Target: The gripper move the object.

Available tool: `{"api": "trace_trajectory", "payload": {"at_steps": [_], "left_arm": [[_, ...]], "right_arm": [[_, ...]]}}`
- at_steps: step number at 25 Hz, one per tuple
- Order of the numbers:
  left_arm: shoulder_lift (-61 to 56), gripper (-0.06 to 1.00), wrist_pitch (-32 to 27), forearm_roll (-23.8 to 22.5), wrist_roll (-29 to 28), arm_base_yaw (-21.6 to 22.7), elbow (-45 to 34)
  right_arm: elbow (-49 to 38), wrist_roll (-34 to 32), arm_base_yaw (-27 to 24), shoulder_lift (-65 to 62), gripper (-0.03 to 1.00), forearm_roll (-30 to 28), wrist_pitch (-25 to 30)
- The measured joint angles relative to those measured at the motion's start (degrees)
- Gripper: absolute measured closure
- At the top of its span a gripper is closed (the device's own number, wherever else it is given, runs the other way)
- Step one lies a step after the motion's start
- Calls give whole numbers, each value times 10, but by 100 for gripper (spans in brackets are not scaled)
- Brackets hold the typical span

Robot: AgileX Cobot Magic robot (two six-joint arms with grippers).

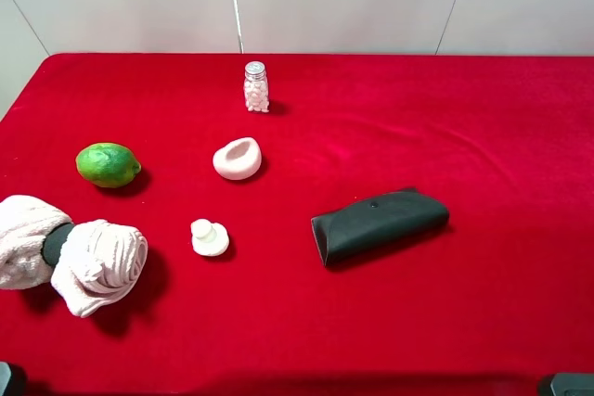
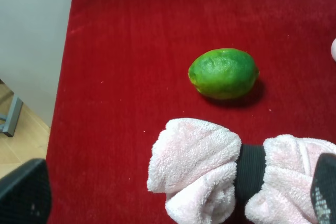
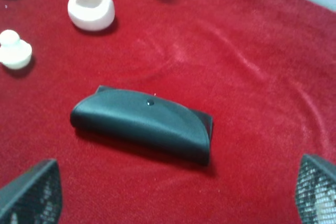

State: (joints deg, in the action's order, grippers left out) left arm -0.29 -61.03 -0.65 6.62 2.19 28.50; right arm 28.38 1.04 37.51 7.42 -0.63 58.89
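Your towel dumbbell (image 1: 70, 255) lay near the tabletop's (image 1: 520, 136) left edge; jar (image 1: 256, 86) held white pieces; both claws gaped, empty.

On the red tablecloth (image 1: 501, 136) a green lime (image 1: 108, 164) sits near the left edge. A white shell-like bowl (image 1: 238, 158) lies mid-table, a small white knobbed piece (image 1: 210, 236) nearer the front (hard to identify). A glass shaker jar (image 1: 255, 86) stands upright at the back, and a dark folded pouch (image 1: 379, 223) lies right of centre.
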Motion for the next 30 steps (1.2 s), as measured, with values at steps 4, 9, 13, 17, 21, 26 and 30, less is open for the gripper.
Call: {"api": "trace_trajectory", "payload": {"at_steps": [4, 9, 13, 17, 21, 26, 30], "left_arm": [[0, -3, 0, 0, 0, 0, 0], [0, -3, 0, 0, 0, 0, 0], [0, -3, 0, 0, 0, 0, 0], [0, -3, 0, 0, 0, 0, 0], [0, -3, 0, 0, 0, 0, 0], [0, -3, 0, 0, 0, 0, 0], [0, -3, 0, 0, 0, 0, 0]], "right_arm": [[-2, -2, 0, -28, 27, -1, 0], [-2, -2, -24, -67, 27, -2, 0], [-2, -3, -73, -77, 27, -4, 1], [-2, -2, -125, -77, 27, -3, 1], [-2, -2, -176, -78, 27, -2, 1], [-2, -2, -248, -78, 27, -2, 1], [-2, -2, -275, -78, 27, -2, 1]]}}
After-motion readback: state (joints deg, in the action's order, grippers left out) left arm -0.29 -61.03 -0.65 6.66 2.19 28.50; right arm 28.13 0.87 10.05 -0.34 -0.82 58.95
